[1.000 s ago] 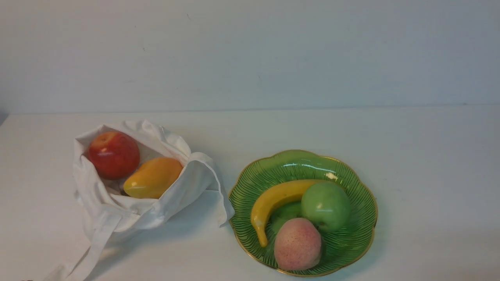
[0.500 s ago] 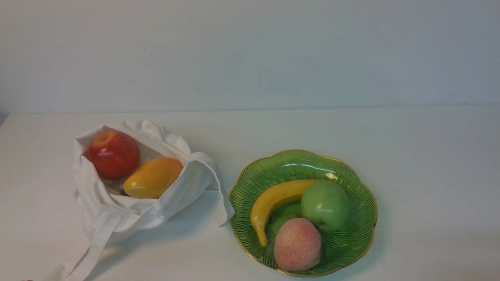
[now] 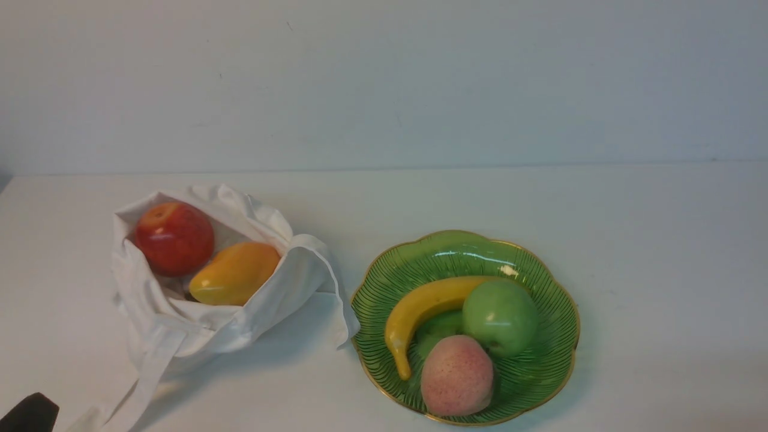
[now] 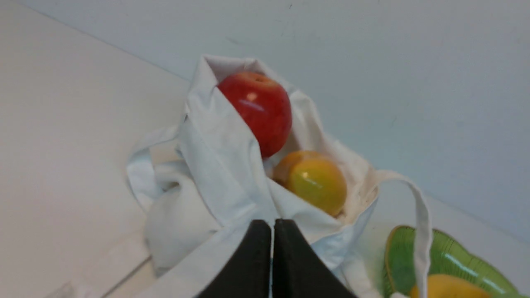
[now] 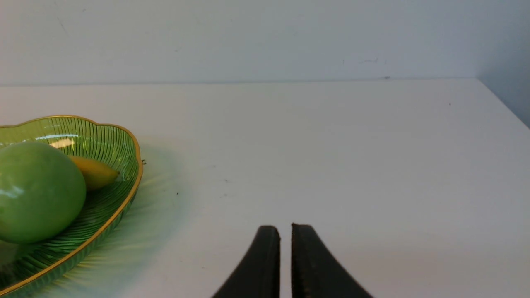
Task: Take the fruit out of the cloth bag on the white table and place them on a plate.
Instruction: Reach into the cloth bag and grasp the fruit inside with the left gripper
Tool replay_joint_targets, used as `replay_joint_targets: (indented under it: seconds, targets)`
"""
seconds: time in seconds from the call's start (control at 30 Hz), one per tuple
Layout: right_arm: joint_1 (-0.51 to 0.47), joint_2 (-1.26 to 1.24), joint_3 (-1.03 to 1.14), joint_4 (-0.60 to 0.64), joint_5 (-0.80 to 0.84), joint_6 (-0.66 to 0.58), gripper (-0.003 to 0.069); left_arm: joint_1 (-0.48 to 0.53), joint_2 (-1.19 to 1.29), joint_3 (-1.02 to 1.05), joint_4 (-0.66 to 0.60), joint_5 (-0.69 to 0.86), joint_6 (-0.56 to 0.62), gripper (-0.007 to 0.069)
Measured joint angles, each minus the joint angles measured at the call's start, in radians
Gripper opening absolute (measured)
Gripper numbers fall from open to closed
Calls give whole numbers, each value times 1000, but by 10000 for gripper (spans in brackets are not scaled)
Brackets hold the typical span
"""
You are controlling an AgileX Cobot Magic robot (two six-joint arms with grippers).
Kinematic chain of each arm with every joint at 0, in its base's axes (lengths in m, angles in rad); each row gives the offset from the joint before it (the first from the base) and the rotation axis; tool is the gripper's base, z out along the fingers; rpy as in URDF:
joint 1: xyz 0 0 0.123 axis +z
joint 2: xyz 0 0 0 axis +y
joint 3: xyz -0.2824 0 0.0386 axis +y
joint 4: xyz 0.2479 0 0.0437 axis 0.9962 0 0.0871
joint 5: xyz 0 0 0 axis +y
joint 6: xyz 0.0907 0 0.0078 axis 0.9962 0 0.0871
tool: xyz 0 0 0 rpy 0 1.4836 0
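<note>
Lying in the cloth bag [image 3: 264, 307], mango [image 3: 235, 273] slants near-left to far-right.

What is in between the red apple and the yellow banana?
In the front view, the mango and the folded edge of the cloth bag lie between the apple and the banana.

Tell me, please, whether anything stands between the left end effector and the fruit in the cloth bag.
The near wall of the wrinkled white cloth bag rises between the shut left end effector and the round red apple and elongated orange-yellow mango. Both fruits show uncovered in its open mouth.
</note>
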Motion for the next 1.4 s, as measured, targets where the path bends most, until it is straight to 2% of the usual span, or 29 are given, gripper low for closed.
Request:
replay_joint_targets:
  seconds: [0.1,0.17,0.2,0.23,0.27,0.37,0.43,0.57,0.63,0.67,0.73,0.8,0.9,1.07,1.2,1.4]
  targets:
    - [0,0,0,-6,0,0,36,0,0,0,-8,-77,0,-8]
    - [0,0,0,-6,0,0,36,0,0,3,-11,-215,-12,-8]
    - [0,0,0,-6,0,0,36,0,0,3,-11,-215,-12,-8]
    - [0,0,0,-6,0,0,36,0,0,1,-14,-346,-31,-8]
    - [0,0,0,-6,0,0,36,0,0,-20,-14,-412,-38,-8]
    - [0,0,0,-6,0,0,36,0,3,-128,-2,-433,-32,-8]
    - [0,0,0,-6,0,0,36,0,48,-305,60,-318,-6,-8]
    - [0,0,0,-6,0,0,36,0,241,-591,189,49,60,-8]
    - [0,0,0,-6,0,0,36,0,406,-747,231,341,119,-8]
    - [0,0,0,-6,0,0,36,0,438,-761,234,366,125,-8]
    - [0,0,0,-6,0,0,36,0,633,-918,241,673,213,-8]
    - [0,0,0,-6,0,0,36,0,790,-1011,241,839,272,-8]
    - [0,0,0,-6,0,0,36,0,972,-1106,241,1002,360,-8]
    - [0,0,0,-6,0,0,36,-41,1200,-1229,235,1056,415,-8]
    - [0,0,0,-6,0,0,36,-171,1386,-1350,266,1056,423,-8]
    - [0,0,0,-6,0,0,36,-274,1547,-1440,321,1056,423,-8]
